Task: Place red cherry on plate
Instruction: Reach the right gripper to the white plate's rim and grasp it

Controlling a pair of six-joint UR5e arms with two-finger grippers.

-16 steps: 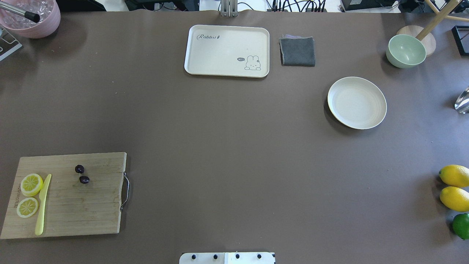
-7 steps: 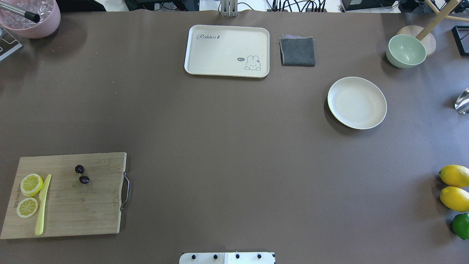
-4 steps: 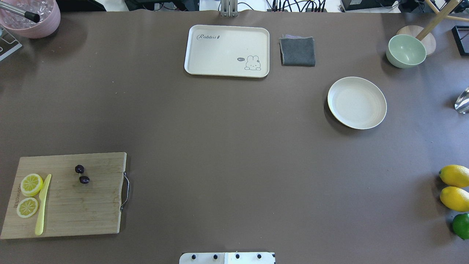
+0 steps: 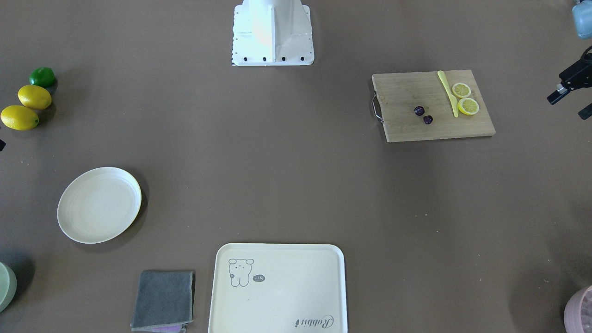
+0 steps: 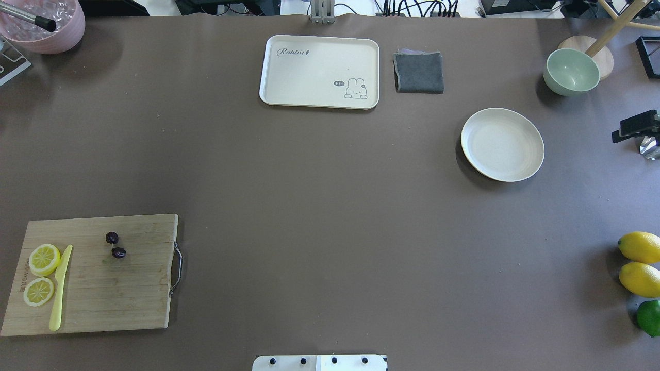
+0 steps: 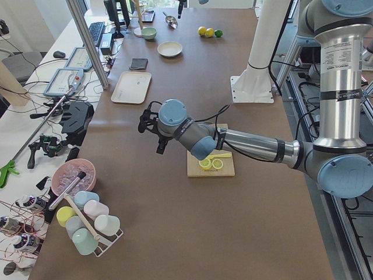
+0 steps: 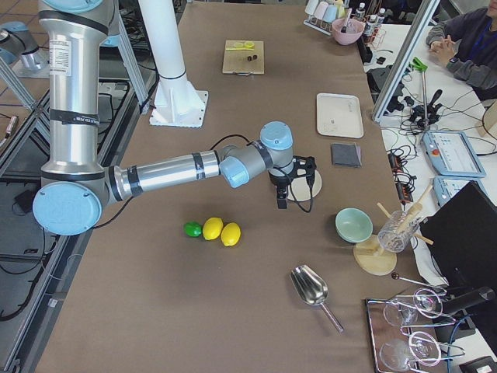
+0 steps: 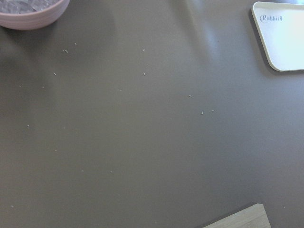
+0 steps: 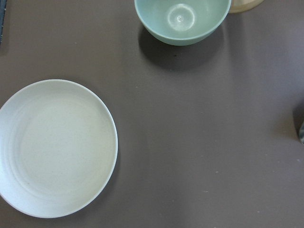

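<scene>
Red cherry (image 5: 115, 245): two dark purple-red balls side by side, at rest on cutting board (image 5: 129, 299), well apart from left claw (image 4: 565, 106). Plate (image 5: 502, 144): round, cream, lying flat, rim up, near right claw (image 7: 296, 194), not touching.

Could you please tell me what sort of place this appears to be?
Probably a robotics lab staged as a kitchen: the left arm over a table, a cable-strewn workbench, lemons.

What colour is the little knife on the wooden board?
Pale yellow. The knife lies on the cutting board beside the lemon slices, clearest in the overhead exterior view.
</scene>
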